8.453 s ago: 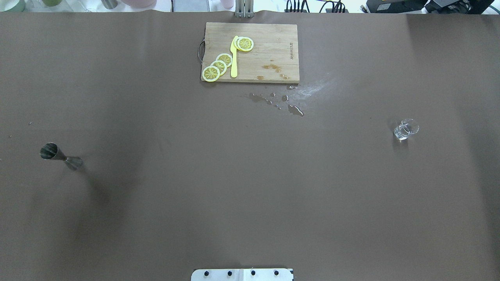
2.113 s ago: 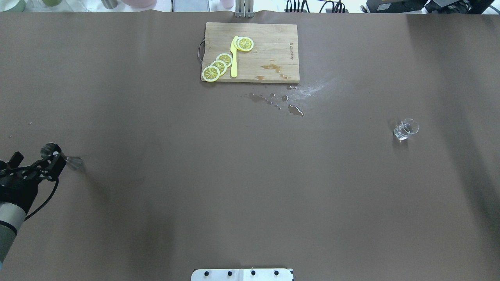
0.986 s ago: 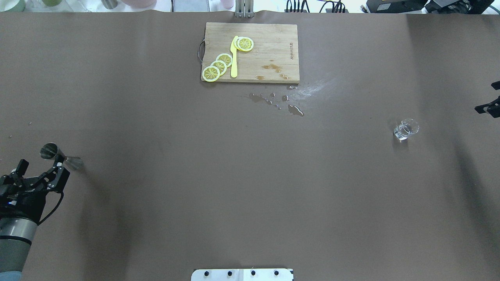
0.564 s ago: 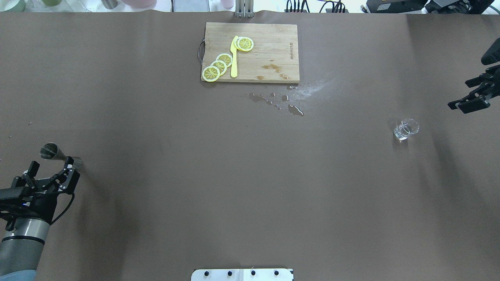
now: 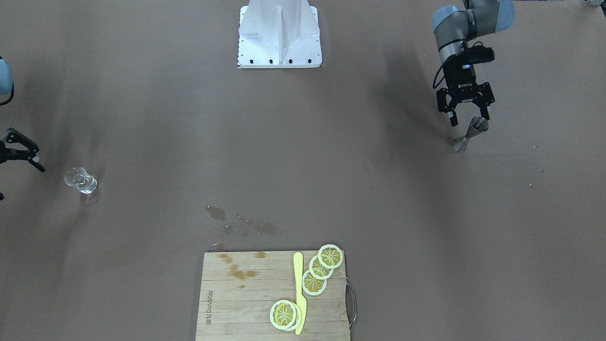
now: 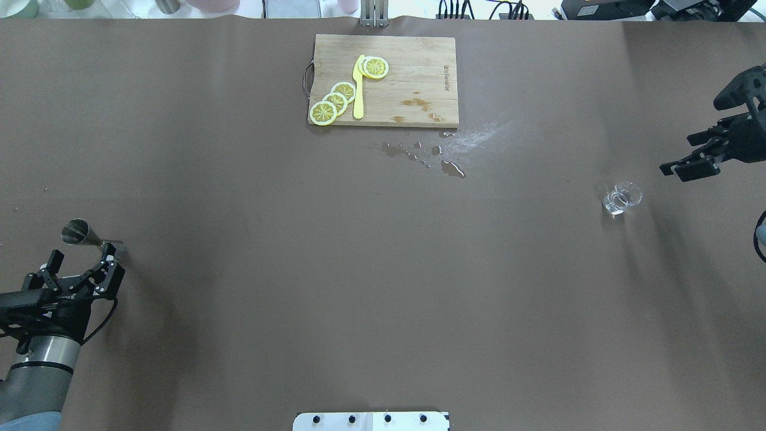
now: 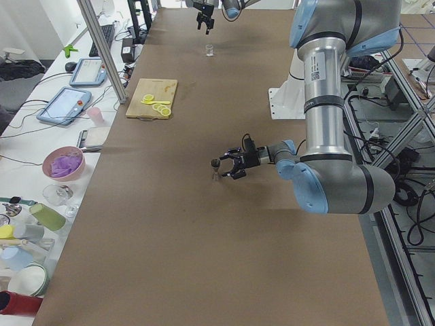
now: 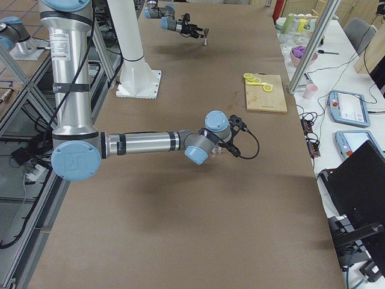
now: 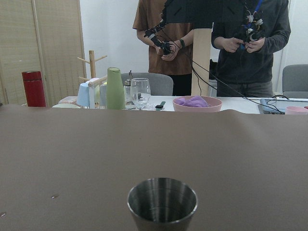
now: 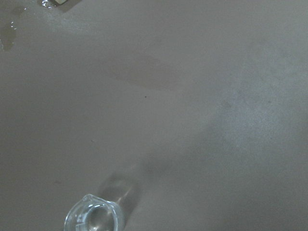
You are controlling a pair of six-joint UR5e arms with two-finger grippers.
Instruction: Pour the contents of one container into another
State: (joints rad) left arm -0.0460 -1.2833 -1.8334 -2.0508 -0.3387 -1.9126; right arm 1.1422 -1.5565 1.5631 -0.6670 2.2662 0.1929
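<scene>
A steel jigger (image 6: 90, 238) stands at the table's left side, also in the front view (image 5: 471, 130) and the left-side view (image 7: 215, 165). My left gripper (image 6: 82, 256) is open just on the robot's side of it, level with it, nothing between its fingers. The left wrist view has the jigger's rim (image 9: 162, 199) close ahead at bottom centre. A small clear glass (image 6: 621, 199) stands at the right, and shows in the front view (image 5: 81, 180) and the right wrist view (image 10: 94, 216). My right gripper (image 6: 688, 154) hangs open, to the right of the glass and apart from it.
A wooden cutting board (image 6: 413, 72) with lemon slices (image 6: 335, 102) and a yellow knife (image 6: 358, 87) lies at the far middle. Spilled puddles (image 6: 446, 164) sit before it. Two people (image 9: 211, 43) stand beyond the far edge, by cups and a pink bowl (image 9: 197, 103).
My left gripper came in from out of view and moved down to beside the jigger, staying open. My right gripper came in from the right edge and moved left towards the glass.
</scene>
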